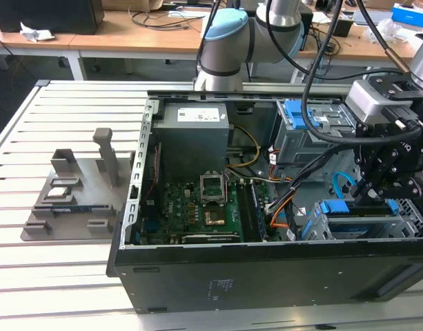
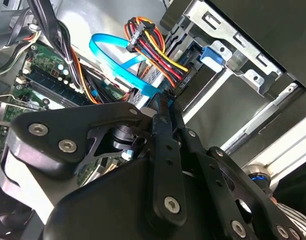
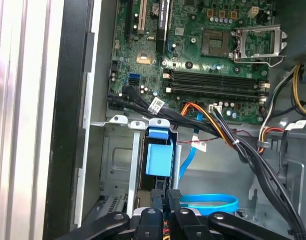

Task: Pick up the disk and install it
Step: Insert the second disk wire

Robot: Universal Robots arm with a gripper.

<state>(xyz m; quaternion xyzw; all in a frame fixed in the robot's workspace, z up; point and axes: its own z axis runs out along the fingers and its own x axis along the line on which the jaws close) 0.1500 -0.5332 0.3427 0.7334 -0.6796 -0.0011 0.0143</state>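
The black multi-link gripper (image 1: 380,187) on the grey robot arm (image 1: 225,41) stands over the drive cage (image 1: 366,224) at the exterior view's right end of the open black computer case (image 1: 266,276), which lies on its side on the slatted white metal bench (image 1: 66,117). The jaws are drawn close together, with their tips at the upper edge of the flat disk in its bright blue plastic carrier frame (image 1: 356,207). Whether they clamp the frame or merely touch it cannot be told.

The disk sits upright in the perforated grey metal drive cage, near the case's front wall. In the first wrist view the blue carrier frame (image 3: 158,152) lies between the cage's silver rails, directly ahead of the fingertips (image 3: 173,196). A light blue flat data cable (image 3: 212,200) loops just beside it. In the second wrist view the closed gripper (image 2: 165,102) points at the cage beside a bundle of red, yellow and black power wires (image 2: 153,42).

The green motherboard (image 1: 197,210) occupies the case floor beside the grey power supply box (image 1: 194,134). A grey fixture block (image 1: 80,189) rests on the bench, right beside the case's left end.
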